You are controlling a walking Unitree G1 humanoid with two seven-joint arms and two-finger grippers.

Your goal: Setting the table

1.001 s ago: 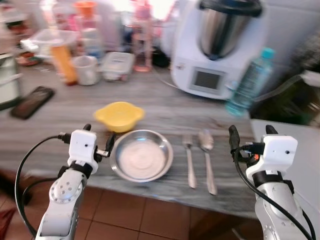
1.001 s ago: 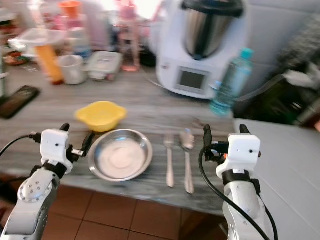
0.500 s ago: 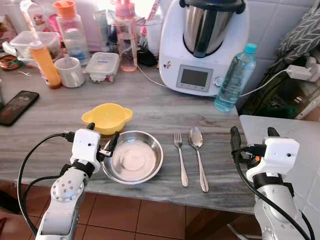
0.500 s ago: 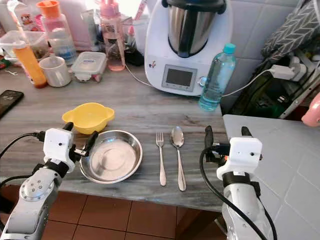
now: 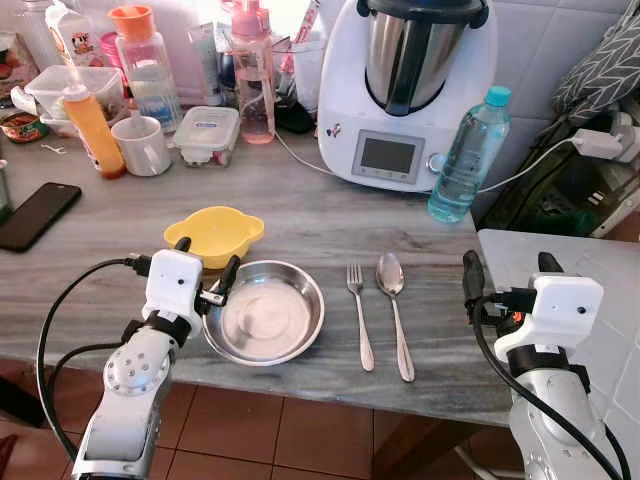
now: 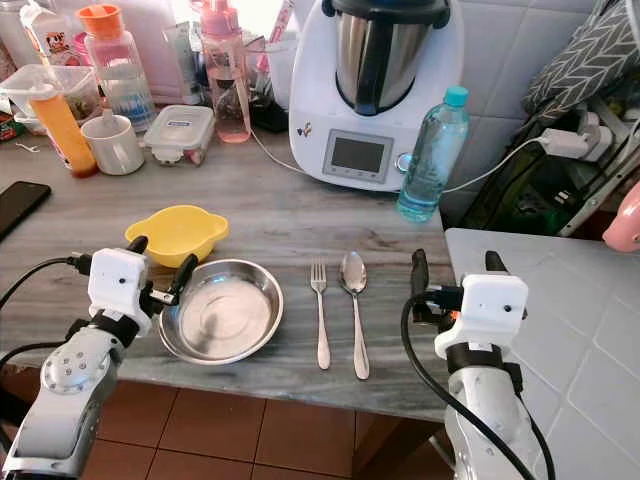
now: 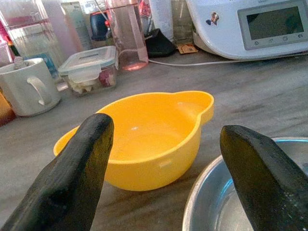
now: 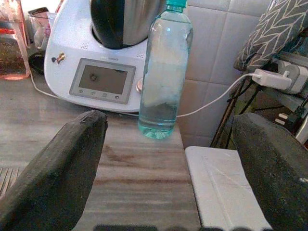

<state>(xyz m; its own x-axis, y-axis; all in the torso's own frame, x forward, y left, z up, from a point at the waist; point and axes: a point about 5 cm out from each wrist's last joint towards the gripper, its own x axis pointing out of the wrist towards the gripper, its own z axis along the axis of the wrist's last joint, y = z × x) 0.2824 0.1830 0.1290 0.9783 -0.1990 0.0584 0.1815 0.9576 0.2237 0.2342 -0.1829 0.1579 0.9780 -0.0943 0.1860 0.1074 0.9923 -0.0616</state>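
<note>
While both grippers hover spread open, the left gripper [image 5: 205,268] sits at the steel bowl's [image 5: 264,312] left rim, yellow bowl [image 5: 214,233] just behind; fork [image 5: 358,313] and spoon [image 5: 394,308] lie right of it, the right gripper [image 5: 506,270] beyond them.

A white kitchen machine [image 5: 405,95] stands at the counter's [image 5: 300,215] back beside a water bottle [image 5: 463,155]; a phone [image 5: 35,215] lies far left.

Two silver arms end in white, boxy wrist housings. Each gripper, the left gripper [image 5: 204,265] and the right gripper [image 5: 507,267], has two long black fingers. Black cables loop from each housing; the left forearm bears a round, screw-studded silver joint.
</note>
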